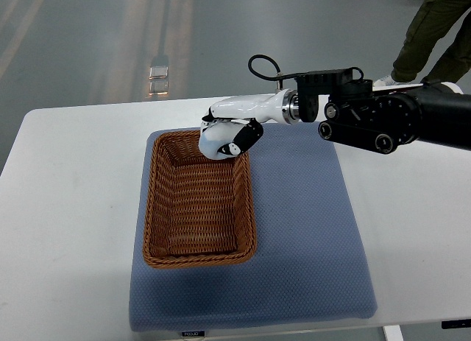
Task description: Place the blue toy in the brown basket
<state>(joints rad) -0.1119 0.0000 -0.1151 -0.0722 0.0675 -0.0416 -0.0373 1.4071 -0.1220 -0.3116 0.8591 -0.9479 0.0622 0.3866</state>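
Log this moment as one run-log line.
arm: right | right hand: over far end of brown basket, fingers curled | blue toy: held in right hand | basket on blue mat | left arm: out of view

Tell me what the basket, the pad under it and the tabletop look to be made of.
Brown basket: woven wicker or rattan, matte; the ribbed weave shows.
Blue pad: probably fabric-covered foam; dotted texture, soft rounded edges.
Table: smooth white, likely laminate or painted board; faint sheen, no grain.

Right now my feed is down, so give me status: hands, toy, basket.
Right hand over basket's far end, fingers curled. Toy visible, held in hand. Basket interior bare. Left hand out of view.
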